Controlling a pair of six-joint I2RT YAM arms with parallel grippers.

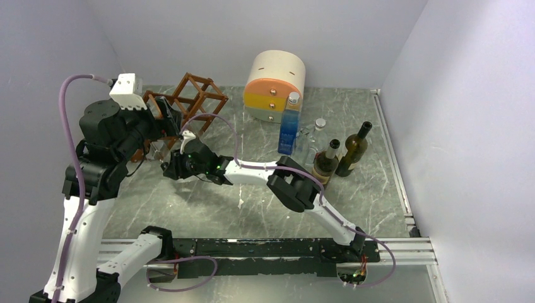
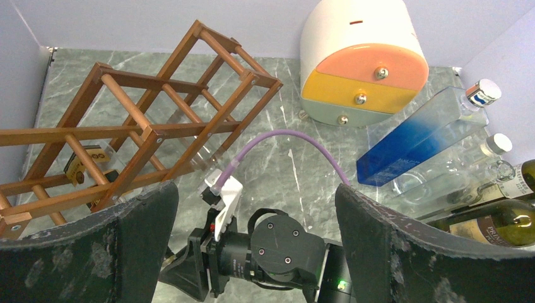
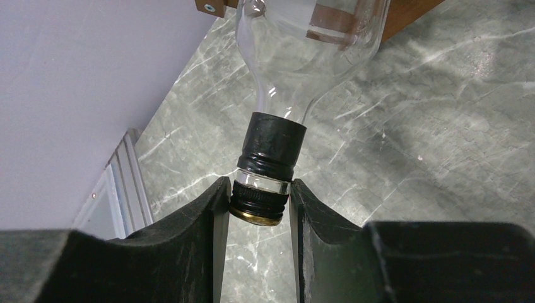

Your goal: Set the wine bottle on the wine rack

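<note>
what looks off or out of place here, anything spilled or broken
Nothing looks spilled or broken. The wine rack seems to sit skewed to the edges of the table. A clear bottle lies in it with its neck poking out, and the right tool pinches its cap. The bottles on the right stand upright.

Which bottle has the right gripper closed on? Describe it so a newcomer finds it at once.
Find the reddish-brown wine rack at the back left of the table. Low in it lies a clear glass bottle, neck pointing out into the right gripper, which clamps its mouth. Unlike the upright bottles on the right, it lies sideways and wears a black neck band.
</note>
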